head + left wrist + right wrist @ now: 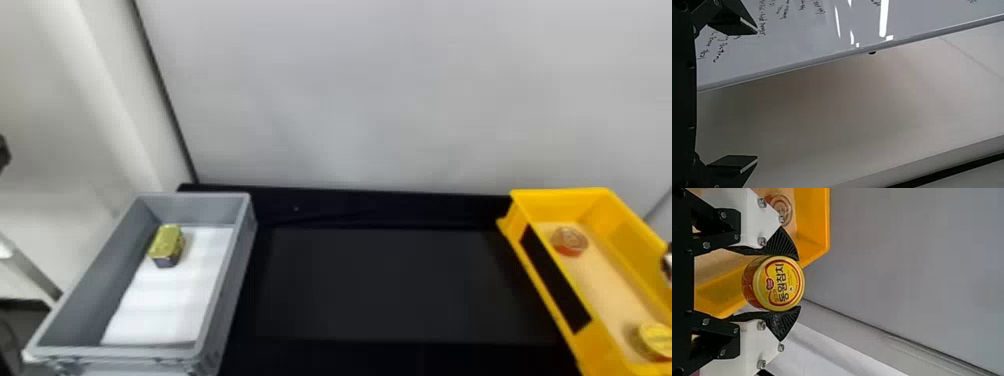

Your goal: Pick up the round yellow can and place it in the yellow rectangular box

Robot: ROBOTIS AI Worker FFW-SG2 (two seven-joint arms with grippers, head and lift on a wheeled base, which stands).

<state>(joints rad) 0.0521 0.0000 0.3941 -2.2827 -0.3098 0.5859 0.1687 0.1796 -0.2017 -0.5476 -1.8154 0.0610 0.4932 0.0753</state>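
Note:
At the right edge of the head view a small part of my right gripper [667, 265] shows beside the yellow box [550, 300]. In the right wrist view that gripper [799, 283] is shut on the round yellow can [779, 284], its ribbed black fingers on opposite sides, lid facing the wrist camera. Behind the can is a wall of the yellow box [811, 215]; whether the can hangs over the box or outside it, I cannot tell. My left gripper [3, 152] is parked at the head view's left edge; in the left wrist view this gripper [756, 95] stands open and holds nothing.
Inside the yellow box lie a reddish can [570, 241] toward the back and another yellow-lidded can [656, 339] nearer the front. A grey crate [237, 280] on the left holds a small gold-topped rectangular can [168, 242]. Black table surface [390, 285] lies between both containers.

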